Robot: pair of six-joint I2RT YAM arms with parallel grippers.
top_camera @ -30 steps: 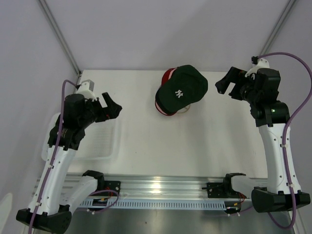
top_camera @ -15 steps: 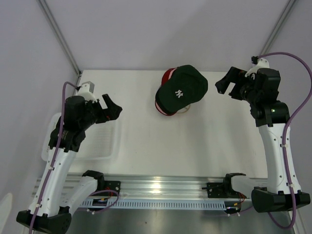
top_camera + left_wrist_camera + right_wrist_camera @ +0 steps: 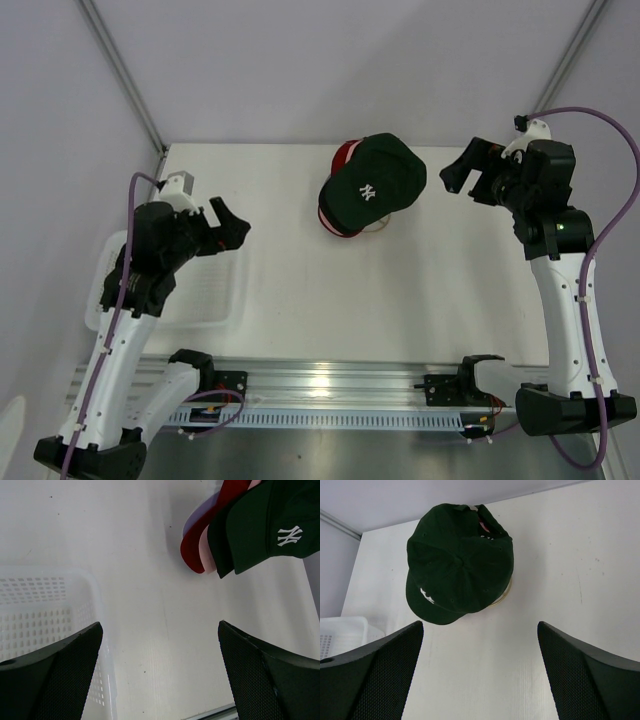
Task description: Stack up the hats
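The hats sit in one stack at the back middle of the table. The dark green cap with a white logo (image 3: 375,181) is on top and also shows in the right wrist view (image 3: 460,562) and the left wrist view (image 3: 272,525). Under it the red brim (image 3: 197,545), a pink brim (image 3: 206,555) and a lavender brim (image 3: 192,522) stick out. The black cap is hidden. My left gripper (image 3: 228,222) is open and empty, left of the stack above the tray's edge. My right gripper (image 3: 462,172) is open and empty, right of the stack.
A white plastic tray (image 3: 215,290) lies at the left near side and shows in the left wrist view (image 3: 50,605). A thin gold wire stand (image 3: 504,596) peeks out under the stack. A metal rail (image 3: 330,385) runs along the near edge.
My left arm has barely moved. The right arm and the hats have not moved.
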